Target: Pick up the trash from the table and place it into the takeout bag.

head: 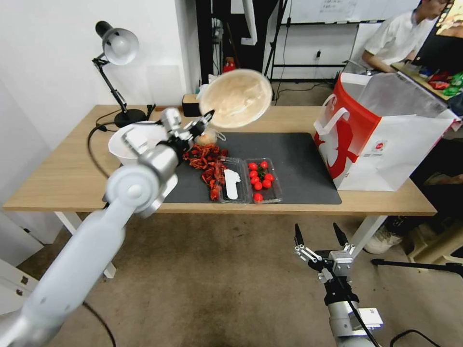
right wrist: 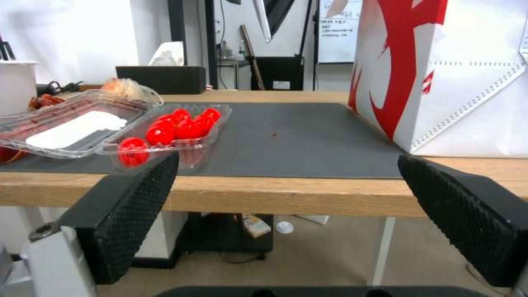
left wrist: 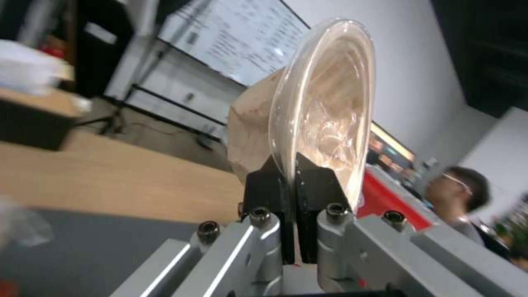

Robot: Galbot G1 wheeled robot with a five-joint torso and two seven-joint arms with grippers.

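The beige round bowl (head: 236, 98) is held clear of the worktop (head: 58, 178), pinched at its lower rim by the clenched left end effector (head: 208, 115) and tilted nearly on edge above the rear edge of the dark grey mat (head: 289, 159). In the left wrist view the black fingers (left wrist: 269, 187) are seen closed on the bowl's (left wrist: 324, 119) rim. The takeout bag (head: 381, 132) stands open at the worktop's right end, its base overlapping the mat's right edge. Near the mat's front edge lies an open clear clamshell tray (head: 248, 179) with cherry tomatoes (head: 259, 179) in one half; red litter (head: 206, 161) lies just beside it, and a small knotted clear bag (head: 207, 138) behind that. The right end effector (head: 320, 236) is held released below the worktop's front edge, its fingers (right wrist: 137, 198) spread wide apart.
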